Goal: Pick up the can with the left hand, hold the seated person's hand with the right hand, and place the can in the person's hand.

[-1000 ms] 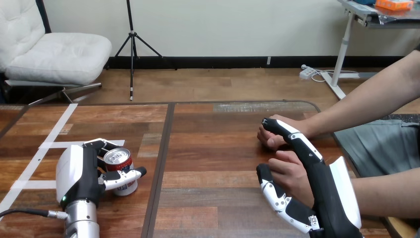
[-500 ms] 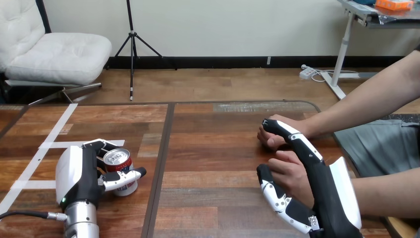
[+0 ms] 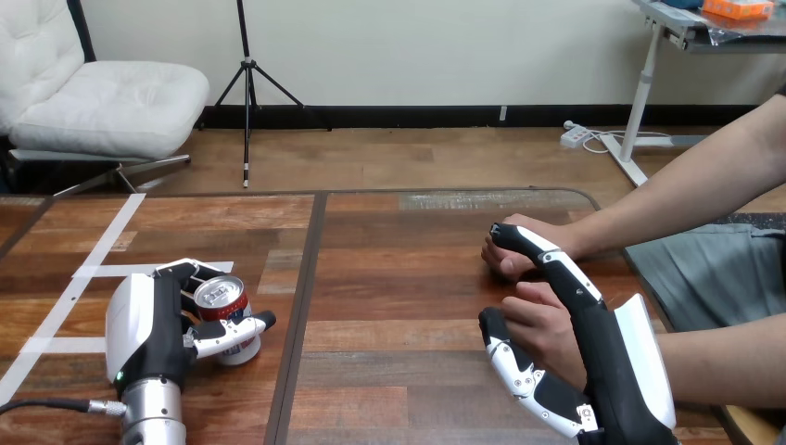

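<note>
A red, white and blue can [image 3: 226,313] stands at the left of the wooden table [image 3: 408,278], tipped a little. My left hand [image 3: 146,324] is shut on it, fingers behind it and thumb across its front. At the right, my right hand [image 3: 614,369] lies over the person's nearer hand [image 3: 547,326], which sits between my thumb and my straight fingers. My fingertips [image 3: 508,232] reach the person's farther hand [image 3: 508,265], a loose fist on the table.
White tape strips [image 3: 93,269] cross the table's left part near the can. A dark seam [image 3: 301,306] runs down the table between the can and the person's hands. The person's forearms come in from the right edge.
The can and my left hand have shifted up very slightly. My right hand and the person's hands have stayed where they were.
</note>
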### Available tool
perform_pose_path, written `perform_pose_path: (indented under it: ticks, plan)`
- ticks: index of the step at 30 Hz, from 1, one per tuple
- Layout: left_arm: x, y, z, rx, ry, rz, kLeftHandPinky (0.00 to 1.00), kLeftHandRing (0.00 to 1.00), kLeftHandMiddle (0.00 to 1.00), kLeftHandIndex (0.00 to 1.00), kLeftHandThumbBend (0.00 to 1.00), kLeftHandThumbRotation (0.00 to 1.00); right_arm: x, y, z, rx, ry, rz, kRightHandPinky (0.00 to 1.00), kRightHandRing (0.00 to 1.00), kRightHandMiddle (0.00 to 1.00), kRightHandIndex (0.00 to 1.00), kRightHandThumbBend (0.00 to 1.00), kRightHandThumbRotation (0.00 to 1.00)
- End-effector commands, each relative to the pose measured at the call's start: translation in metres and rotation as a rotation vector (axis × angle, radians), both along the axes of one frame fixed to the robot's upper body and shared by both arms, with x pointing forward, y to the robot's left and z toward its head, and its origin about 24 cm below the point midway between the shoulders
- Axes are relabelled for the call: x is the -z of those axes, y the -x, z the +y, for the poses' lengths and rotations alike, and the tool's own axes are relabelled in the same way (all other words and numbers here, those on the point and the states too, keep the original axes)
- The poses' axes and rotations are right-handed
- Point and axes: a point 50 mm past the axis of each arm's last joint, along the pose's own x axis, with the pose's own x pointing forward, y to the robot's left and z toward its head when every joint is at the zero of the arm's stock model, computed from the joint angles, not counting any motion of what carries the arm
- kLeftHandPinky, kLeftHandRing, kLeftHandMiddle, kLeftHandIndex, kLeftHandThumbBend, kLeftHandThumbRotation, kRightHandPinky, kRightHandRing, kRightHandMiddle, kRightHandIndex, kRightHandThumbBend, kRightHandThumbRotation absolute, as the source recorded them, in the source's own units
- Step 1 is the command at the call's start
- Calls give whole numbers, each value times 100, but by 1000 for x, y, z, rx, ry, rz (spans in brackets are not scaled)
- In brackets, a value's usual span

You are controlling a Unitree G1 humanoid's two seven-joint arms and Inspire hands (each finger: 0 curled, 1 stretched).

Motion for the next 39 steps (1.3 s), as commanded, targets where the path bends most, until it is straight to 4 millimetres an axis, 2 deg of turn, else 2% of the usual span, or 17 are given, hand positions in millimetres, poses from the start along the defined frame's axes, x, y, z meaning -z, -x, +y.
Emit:
perform_pose_path:
  ticks: [1, 13, 28, 39]
  plan:
    - [-25, -16, -6, 21, 60, -152, 30, 37, 42, 43, 69, 0, -19, -6, -1, 8, -8, -100, 90, 88, 83, 83, 27, 15]
    - [-38, -9, -15, 75, 202, -277, 31, 38, 42, 43, 72, 1, -19, -7, -1, 5, -14, -100, 89, 87, 83, 83, 28, 14]
    - [-62, 5, -28, 201, 303, -440, 35, 40, 44, 45, 73, 2, -19, -9, -1, 13, -1, -97, 88, 86, 83, 83, 28, 13]
    - [-75, 14, -38, 248, 370, -498, 36, 41, 45, 45, 74, 4, -19, -10, 0, 10, -6, -97, 89, 87, 83, 83, 28, 12]
